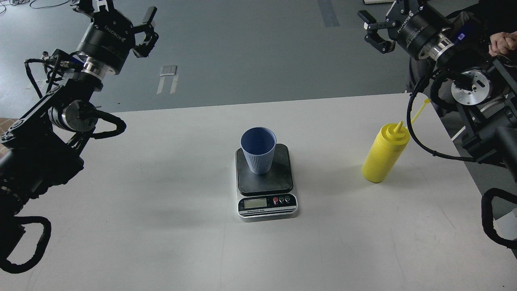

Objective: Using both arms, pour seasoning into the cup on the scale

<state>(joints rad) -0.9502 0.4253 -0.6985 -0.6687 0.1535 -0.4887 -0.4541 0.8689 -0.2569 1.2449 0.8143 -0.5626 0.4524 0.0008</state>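
The light-blue ribbed cup (258, 149) stands upright on the black plate of the scale (265, 182) at the table's middle. The yellow seasoning bottle (384, 154) stands upright at the right of the table, cap strap pointing up and right. My left gripper (121, 12) is open and empty, raised beyond the table's far left edge, far from the cup. My right gripper (381, 20) is open and empty, raised beyond the far right corner, well above and behind the bottle.
The white table (161, 226) ends near the right at a rounded far corner. A seated person (501, 42) is behind my right arm. A cable loop (428, 149) of the right arm hangs close to the bottle. Grey floor lies beyond the table.
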